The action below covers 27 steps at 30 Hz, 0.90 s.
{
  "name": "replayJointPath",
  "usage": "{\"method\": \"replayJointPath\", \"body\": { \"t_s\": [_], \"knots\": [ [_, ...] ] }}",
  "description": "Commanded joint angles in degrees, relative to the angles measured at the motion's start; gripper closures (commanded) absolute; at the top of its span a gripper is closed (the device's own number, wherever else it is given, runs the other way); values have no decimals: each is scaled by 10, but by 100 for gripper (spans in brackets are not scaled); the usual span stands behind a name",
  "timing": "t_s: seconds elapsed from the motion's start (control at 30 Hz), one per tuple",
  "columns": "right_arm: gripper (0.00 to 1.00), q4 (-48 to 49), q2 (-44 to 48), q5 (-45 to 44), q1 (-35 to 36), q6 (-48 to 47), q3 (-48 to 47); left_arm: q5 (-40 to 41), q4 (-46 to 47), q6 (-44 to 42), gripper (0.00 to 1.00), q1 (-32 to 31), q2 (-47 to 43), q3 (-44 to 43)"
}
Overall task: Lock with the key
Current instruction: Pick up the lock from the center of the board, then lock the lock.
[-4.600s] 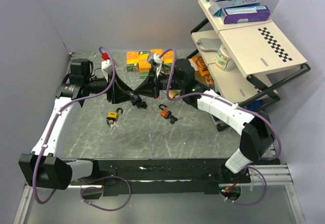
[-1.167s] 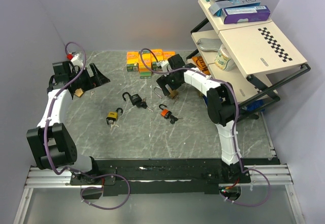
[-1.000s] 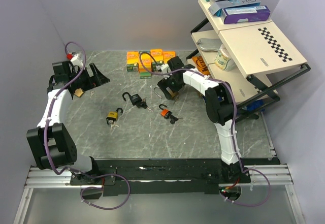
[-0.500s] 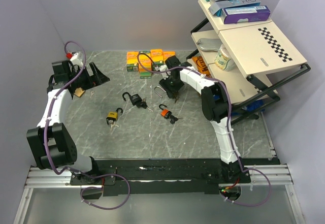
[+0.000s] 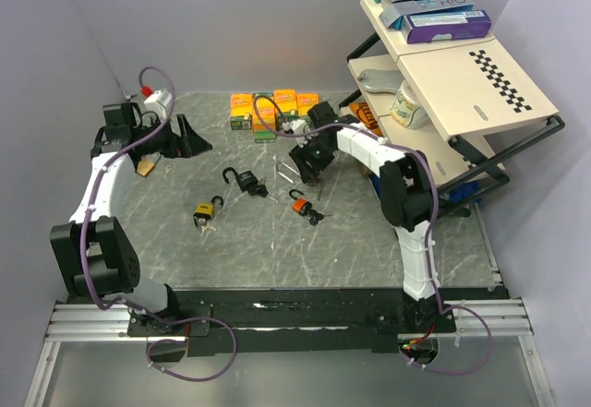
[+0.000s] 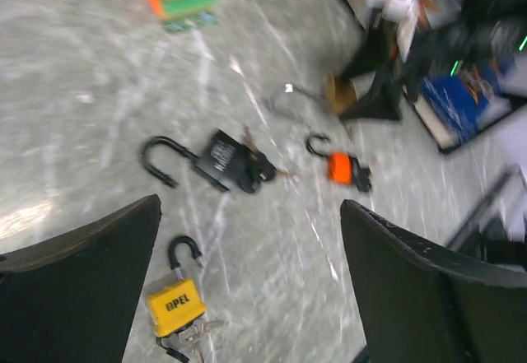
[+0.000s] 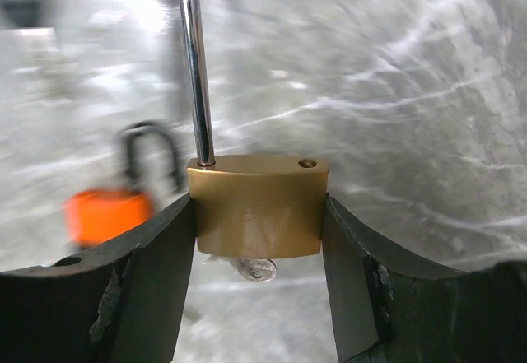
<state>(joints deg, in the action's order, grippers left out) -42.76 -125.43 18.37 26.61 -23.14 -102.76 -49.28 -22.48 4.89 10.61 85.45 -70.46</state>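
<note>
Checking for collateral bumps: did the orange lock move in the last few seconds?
No. The orange lock lies just where it did, same offset from the boxes.

A: What forms the work surface?
B: A grey marbled table top (image 5: 277, 259), with an aluminium rail frame (image 5: 517, 319) along its near edge.
A: What sits at the far edge?
B: A cluster of small orange, yellow and green boxes (image 5: 268, 109), packed against one another.
A: And on the right side?
B: A black-framed rack (image 5: 517, 144) with cream shelves. The top shelf carries three cartons (image 5: 429, 5) and a panel with a checkered strip (image 5: 499, 79). The shelf below carries a grey object (image 5: 377, 79) beside a printed mug (image 5: 406, 104).
</note>
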Motion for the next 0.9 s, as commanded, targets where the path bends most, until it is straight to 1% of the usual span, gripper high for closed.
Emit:
{"method": "replayJointPath", "body": {
  "t_s": [0.0,0.1,0.13,0.2,0.23,0.27,0.3,0.33,0.37,0.4,0.43,0.47,0.5,0.53,0.6,0.63,0.73,0.8,0.87],
  "knots": [
    [100,12,120,112,3,-12,-37,-98,-44,-108,7,-13,3,-11],
    [100,-23,139,163,6,-11,-66,-135,-61,-151,8,-25,-7,-9],
    [100,-33,149,190,6,-15,-76,-154,-70,-185,7,-31,-19,-8],
    [100,-64,159,255,9,-17,-83,-167,-84,-227,7,-56,-41,-6],
    [100,-77,167,277,12,-22,-89,-179,-92,-276,6,-65,-49,-5],
    [100,-102,171,312,14,-24,-91,-187,-104,-297,7,-74,-56,-2],
    [100,-114,175,327,20,-32,-93,-192,-107,-316,8,-89,-69,3],
    [100,-127,181,337,25,-38,-96,-196,-108,-343,9,-96,-76,5],
    [100,-153,184,344,29,-45,-98,-196,-111,-351,10,-102,-82,7],
    [100,-166,186,351,41,-61,-99,-198,-114,-358,11,-122,-90,8],
    [100,-172,196,358,45,-66,-94,-195,-128,-392,12,-131,-92,6],
    [100,-174,201,363,51,-67,-89,-193,-147,-414,12,-140,-92,1],
    [100,-176,207,371,54,-70,-83,-191,-191,-438,12,-159,-92,-9],
    [100,-174,219,373,61,-72,-69,-190,-212,-481,12,-167,-90,-14],
    [100,-169,229,377,65,-74,-54,-193,-264,-508,13,-182,-81,-28],
    [100,-170,236,381,70,-75,-46,-195,-280,-534,16,-184,-78,-32],
    [100,-181,244,399,74,-86,-39,-205,-323,-559,23,-197,-66,-40],
    [100,-183,248,404,77,-89,-35,-208,-318,-555,27,-207,-69,-35],
    [100,-188,251,410,79,-91,-31,-206,-292,-531,36,-214,-75,-25]
  ]
}}
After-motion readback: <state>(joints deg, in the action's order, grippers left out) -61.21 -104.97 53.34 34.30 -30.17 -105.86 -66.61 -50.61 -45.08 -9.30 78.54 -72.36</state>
